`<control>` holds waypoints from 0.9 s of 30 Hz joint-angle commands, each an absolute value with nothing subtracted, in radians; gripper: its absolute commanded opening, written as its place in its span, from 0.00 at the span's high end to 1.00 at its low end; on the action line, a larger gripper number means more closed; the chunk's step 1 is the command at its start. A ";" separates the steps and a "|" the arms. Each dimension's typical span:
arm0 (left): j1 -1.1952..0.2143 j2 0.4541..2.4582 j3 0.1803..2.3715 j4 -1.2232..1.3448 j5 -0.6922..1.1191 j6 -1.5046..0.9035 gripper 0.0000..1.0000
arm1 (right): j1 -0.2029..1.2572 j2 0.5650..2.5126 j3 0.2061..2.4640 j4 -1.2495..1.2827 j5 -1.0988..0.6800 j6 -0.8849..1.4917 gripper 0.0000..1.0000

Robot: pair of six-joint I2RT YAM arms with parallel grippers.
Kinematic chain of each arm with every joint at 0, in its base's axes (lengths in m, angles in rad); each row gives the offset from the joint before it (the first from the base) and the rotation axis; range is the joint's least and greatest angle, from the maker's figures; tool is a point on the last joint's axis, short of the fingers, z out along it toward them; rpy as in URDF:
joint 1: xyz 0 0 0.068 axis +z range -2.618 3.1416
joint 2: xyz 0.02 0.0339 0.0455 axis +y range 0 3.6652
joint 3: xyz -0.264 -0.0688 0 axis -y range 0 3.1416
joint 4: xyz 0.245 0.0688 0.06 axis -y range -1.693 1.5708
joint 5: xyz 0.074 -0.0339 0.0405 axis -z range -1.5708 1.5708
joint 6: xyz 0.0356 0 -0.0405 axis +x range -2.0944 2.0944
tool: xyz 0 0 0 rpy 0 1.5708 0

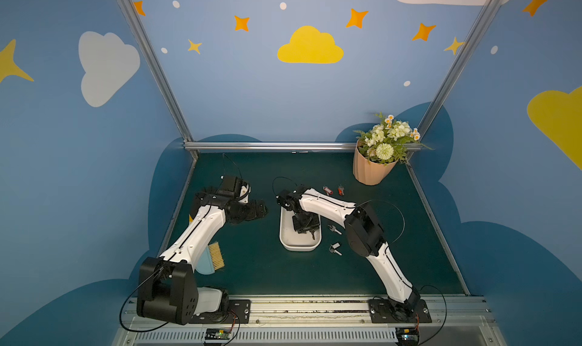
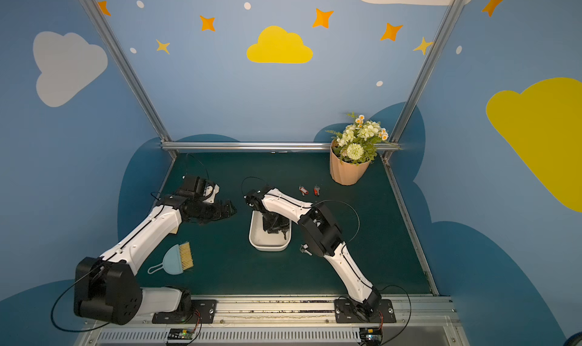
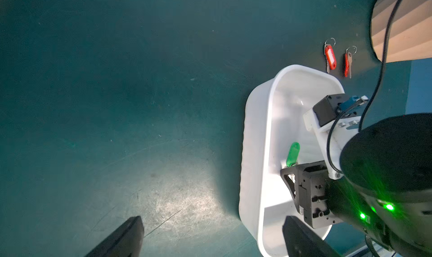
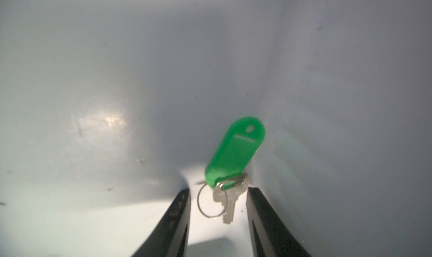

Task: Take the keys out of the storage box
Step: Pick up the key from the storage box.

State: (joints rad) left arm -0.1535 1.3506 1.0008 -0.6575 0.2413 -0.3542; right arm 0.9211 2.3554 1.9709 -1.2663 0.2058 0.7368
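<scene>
Your right gripper (image 4: 217, 193) was down inside the shallow white plastic storage box (image 1: 299, 246), over a green-tagged silver key (image 4: 235, 150).
Its jaws stood partly apart on either side of that key and its ring, clamping nothing. Your left gripper (image 3: 214, 218) hung wide open and empty beside the box. Two red-tagged keys (image 1: 328, 190) lay on the green mat (image 1: 252, 265) beyond the box, and two more silver keys (image 1: 335, 230) lay to its right.
</scene>
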 commanded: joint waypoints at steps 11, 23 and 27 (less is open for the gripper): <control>-0.155 1.374 1.016 -0.663 0.271 -0.339 0.01 | 0.902 2.342 1.961 -1.200 0.160 0.733 0.56; -0.150 1.384 1.020 -0.670 0.270 -0.341 0.01 | 0.955 2.320 2.000 -1.342 0.314 0.399 0.53; -0.145 1.381 1.017 -0.673 0.267 -0.341 0.01 | 0.987 2.294 1.971 -1.315 0.300 0.140 0.52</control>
State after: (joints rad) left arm -0.1509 1.3785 1.0008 -0.6575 0.2588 -0.3542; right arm 0.9604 2.3478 1.9896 -1.2892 0.2699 0.3782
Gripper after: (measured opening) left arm 0.990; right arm 0.477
